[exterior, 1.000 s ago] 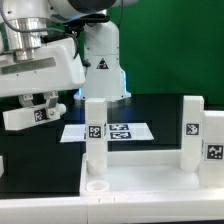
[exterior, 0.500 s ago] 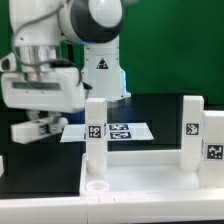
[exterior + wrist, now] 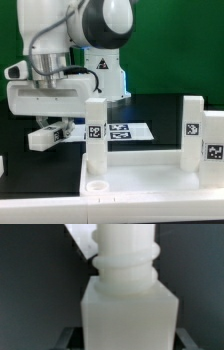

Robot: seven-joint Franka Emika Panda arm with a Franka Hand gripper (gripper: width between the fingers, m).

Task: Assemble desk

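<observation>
One white desk leg pinched in the gripper at exterior view's left, three legs upright on tabletop panel, marker board beyond.

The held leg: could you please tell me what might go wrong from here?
1. The held leg lies sideways in the gripper, close to the upright leg; a swing could knock it.
2. Its peg may miss the round socket in the tabletop and jam.
</observation>
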